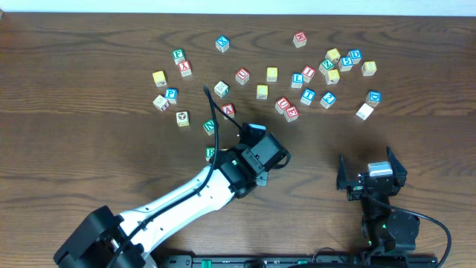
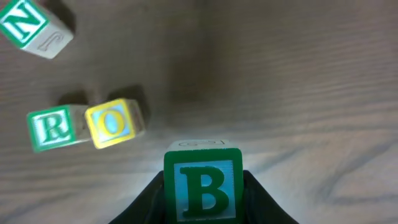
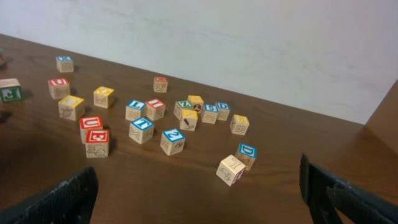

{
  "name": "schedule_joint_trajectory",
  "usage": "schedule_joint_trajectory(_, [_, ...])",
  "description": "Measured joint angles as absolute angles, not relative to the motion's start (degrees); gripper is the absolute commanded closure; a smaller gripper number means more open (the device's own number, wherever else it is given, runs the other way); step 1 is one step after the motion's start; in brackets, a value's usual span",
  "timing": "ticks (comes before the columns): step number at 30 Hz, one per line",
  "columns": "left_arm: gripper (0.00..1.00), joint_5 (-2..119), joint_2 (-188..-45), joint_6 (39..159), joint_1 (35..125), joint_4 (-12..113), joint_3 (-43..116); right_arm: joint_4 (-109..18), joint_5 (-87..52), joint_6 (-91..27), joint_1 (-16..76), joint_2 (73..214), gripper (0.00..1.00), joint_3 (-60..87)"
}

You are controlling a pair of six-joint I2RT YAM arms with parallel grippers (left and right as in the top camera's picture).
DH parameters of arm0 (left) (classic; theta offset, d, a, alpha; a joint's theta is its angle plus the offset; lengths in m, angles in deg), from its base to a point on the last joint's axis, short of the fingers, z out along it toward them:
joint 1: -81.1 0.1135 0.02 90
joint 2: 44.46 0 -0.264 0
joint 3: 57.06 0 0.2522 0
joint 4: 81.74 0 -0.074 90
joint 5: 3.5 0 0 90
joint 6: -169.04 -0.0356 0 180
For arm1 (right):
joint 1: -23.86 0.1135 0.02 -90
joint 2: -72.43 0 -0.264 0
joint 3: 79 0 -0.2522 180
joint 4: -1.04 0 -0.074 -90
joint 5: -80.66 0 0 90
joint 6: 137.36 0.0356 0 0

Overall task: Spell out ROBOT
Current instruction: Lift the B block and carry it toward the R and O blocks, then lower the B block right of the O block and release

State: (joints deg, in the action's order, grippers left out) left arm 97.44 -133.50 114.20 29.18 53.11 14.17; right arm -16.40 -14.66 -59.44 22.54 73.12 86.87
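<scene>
My left gripper [image 2: 202, 208] is shut on a green and blue B block [image 2: 202, 186] and holds it just right of a yellow O block [image 2: 113, 123]. A green R block [image 2: 53, 129] touches the O block on its left, making a row. In the overhead view the R block [image 1: 210, 154] shows beside the left gripper [image 1: 249, 155], which hides the O and B blocks. A pale block with a T on its side [image 3: 231, 169] lies near the right. My right gripper [image 3: 199, 199] is open and empty, at the front right of the table [image 1: 370, 173].
A green N block [image 2: 28, 25] lies behind the R block. Many loose letter blocks are scattered across the far half of the table [image 1: 74, 164], among them a red block [image 1: 242, 75] and a blue D block [image 3: 247, 151]. A pale wall stands behind the table.
</scene>
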Motion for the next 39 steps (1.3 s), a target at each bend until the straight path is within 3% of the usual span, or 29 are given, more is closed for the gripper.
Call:
schedule_joint_trajectory(17, [0.93, 95.7, -142.3, 117.4, 29.2, 62.1, 11.3, -16.4, -14.7, -59.4, 22.5, 73.1, 0.01, 86.9])
schedule_joint_trajectory(39, [0.93, 94.8, -144.6, 116.3, 32.6, 61.8, 11.3, -16.4, -14.7, -59.4, 22.5, 73.1, 0.01, 86.9])
